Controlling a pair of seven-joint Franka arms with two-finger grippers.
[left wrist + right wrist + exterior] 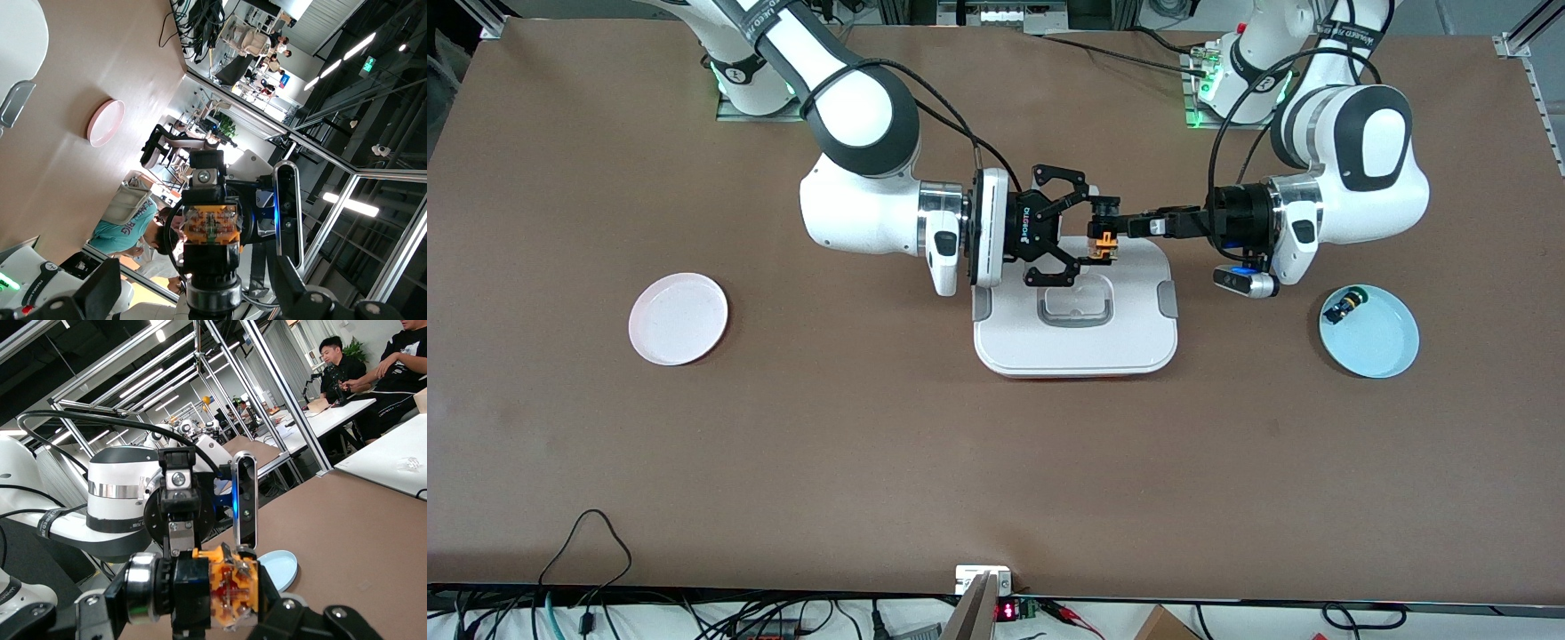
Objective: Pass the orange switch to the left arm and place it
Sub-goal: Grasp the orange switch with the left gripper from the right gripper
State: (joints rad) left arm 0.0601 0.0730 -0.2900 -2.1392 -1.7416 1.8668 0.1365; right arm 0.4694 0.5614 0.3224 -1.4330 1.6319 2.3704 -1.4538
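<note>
Over the box, left end effector grips orange switch.

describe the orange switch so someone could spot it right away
Find the white box mid-table. Above its edge nearest the bases, the left gripper and right gripper meet around the orange switch: tiny, black, orange-bodied, up in the air, unlike the other switch on the blue plate.

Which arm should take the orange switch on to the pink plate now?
Right. Over the box, the open right gripper already brackets the orange switch held by the left gripper, and the pink plate lies toward the right arm's end.
</note>
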